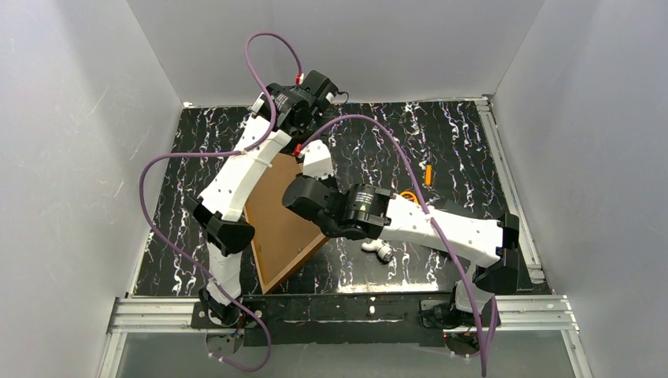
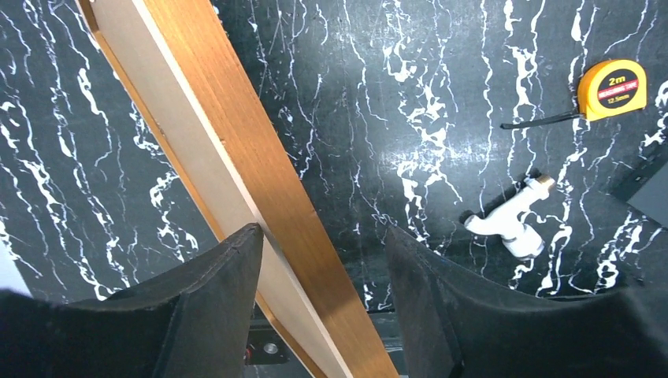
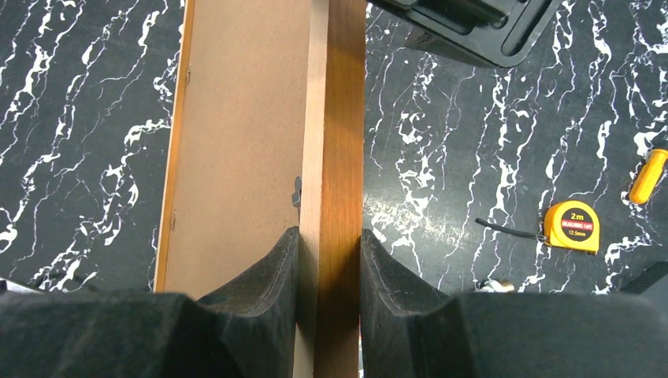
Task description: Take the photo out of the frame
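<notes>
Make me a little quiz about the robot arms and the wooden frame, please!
1. True or false: the right tool is clamped on the frame's wooden edge.
2. What colour is the tape measure? A blue, B yellow, C green.
3. Fill the gap: the table is black with ____ veins.

Key: 1 true; 2 B; 3 white.

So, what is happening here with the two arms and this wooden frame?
The right gripper is clamped on a wooden rail of the frame, whose tan back is showing. The left gripper straddles the frame's edge with its jaws apart, not gripping. The photo is not visible in any view, so it seems not taken out yet.
</notes>
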`<state>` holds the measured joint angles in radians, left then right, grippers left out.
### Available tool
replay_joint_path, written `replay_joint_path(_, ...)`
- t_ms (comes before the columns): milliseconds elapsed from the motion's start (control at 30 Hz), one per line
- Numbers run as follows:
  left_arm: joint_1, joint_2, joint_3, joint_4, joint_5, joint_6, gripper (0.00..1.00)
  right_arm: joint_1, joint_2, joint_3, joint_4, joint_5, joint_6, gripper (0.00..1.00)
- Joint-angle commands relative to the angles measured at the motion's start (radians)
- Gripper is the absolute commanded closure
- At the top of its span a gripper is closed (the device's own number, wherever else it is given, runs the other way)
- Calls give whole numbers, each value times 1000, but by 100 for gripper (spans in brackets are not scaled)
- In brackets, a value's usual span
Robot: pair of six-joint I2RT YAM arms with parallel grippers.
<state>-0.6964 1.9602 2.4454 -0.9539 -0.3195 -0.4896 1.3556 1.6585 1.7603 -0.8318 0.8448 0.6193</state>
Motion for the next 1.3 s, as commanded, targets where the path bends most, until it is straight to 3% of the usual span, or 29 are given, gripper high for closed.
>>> replay_joint_path(0,-11,-4,-4,-536,-60,56,42,34,21,50,-30,77,-108,99)
replay_joint_path(233,-16,9,-22,-597,-106,84,41,45,40,69,-20,83,-132,99)
replay_joint_path(500,-16,-106,-212,-507,-99,91,40,46,31,48,-19,79,-118,99)
replay_joint_path(633,-15,-144,-265,-446,-99,80,53,46,21,38,-15,79,-114,99)
replay_joint_path(800,-14,-128,-234,-443,-90,83,62,46,21,39,-16,79,-115,99)
replay_joint_path(967,-14,-143,-210,-435,-80,97,83,46,22,63,-45,64,-105,97)
replay_joint_path(1067,-15,-154,-183,-433,-66,115,100,46,0,65,-54,35,-107,79)
replay_joint_path(1167,-15,-156,-154,-440,-52,125,100,46,-32,51,-28,9,-126,54)
replay_joint_path(1267,-14,-157,-127,-451,-32,134,100,46,-70,60,-27,-63,-137,35)
